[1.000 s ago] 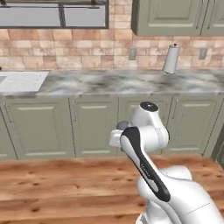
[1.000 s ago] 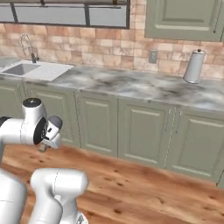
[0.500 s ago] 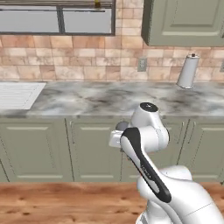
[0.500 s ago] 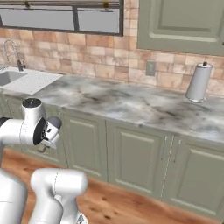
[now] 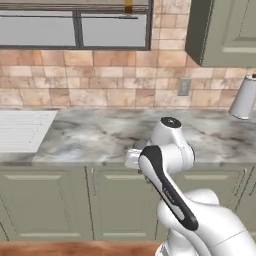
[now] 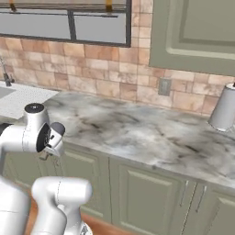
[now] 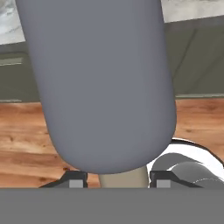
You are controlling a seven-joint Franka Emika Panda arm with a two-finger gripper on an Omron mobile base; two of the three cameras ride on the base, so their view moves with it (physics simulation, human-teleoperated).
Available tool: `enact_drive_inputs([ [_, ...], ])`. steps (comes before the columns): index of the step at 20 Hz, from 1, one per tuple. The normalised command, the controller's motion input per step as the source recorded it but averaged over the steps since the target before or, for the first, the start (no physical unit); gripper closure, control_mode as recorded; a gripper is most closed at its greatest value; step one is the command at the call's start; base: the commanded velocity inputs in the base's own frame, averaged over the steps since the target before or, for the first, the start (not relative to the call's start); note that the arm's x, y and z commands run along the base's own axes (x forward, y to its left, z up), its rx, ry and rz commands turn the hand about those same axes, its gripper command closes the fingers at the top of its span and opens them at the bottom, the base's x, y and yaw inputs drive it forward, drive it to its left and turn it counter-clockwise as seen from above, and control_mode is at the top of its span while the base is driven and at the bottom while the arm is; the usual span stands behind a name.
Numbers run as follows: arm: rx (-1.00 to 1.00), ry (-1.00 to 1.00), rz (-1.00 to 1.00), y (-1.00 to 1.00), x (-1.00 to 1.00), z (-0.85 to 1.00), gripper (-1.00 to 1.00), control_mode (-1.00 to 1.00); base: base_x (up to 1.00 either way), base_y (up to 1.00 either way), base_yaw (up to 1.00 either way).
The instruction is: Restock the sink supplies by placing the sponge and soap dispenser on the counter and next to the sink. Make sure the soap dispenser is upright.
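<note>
Since the earlier pictures the base has driven forward toward the cabinets, so the counter (image 5: 95, 137) now sits nearer and larger in both base views, and the wooden floor (image 5: 75, 248) has shrunk to a thin strip at the bottom of the left base view. Grey-white veined marble runs across the counter, with sage-green cabinet doors (image 5: 45, 205) below it and a brick-patterned tile wall (image 5: 75, 80) behind. A dark-framed window (image 5: 75, 27) sits above the tiles, an upper cabinet (image 5: 225, 30) hangs at the right, and a wall outlet (image 5: 184, 87) is set into the tiles. At the left edge of the left base view lies the white ribbed drainboard of the sink (image 5: 22, 130); in the right base view the sink's white rim and the foot of its faucet (image 6: 6, 78) show at the far left. A paper towel roll (image 6: 224, 109) stands upright on the counter at the right, close to the wall. The arm is folded in front of the cabinets, its upper joints at about counter height. In the hand view the gripper (image 7: 117, 180) is closed on the soap dispenser (image 7: 103, 83), whose rounded grey body stands between the two finger tips and takes up most of the view, with a pale narrow neck showing between the fingers (image 7: 73, 178). Behind it the hand view shows cabinet fronts and wooden floor.
</note>
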Motion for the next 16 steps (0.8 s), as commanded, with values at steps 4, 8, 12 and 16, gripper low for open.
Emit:
enact_drive_inputs([
  [4,0.0,0.0,0.0,0.0,0.0,0.0,1.0,1.0,0.37,0.99,-0.06],
  [8,0.0,0.0,0.0,0.0,0.0,0.0,1.0,1.0,0.22,1.0,-0.16],
  [12,0.0,0.0,0.0,0.0,0.0,0.0,1.0,1.0,0.4,0.91,-0.23],
  [16,0.0,0.0,0.0,0.0,0.0,0.0,1.0,1.0,0.55,0.56,-0.21],
])
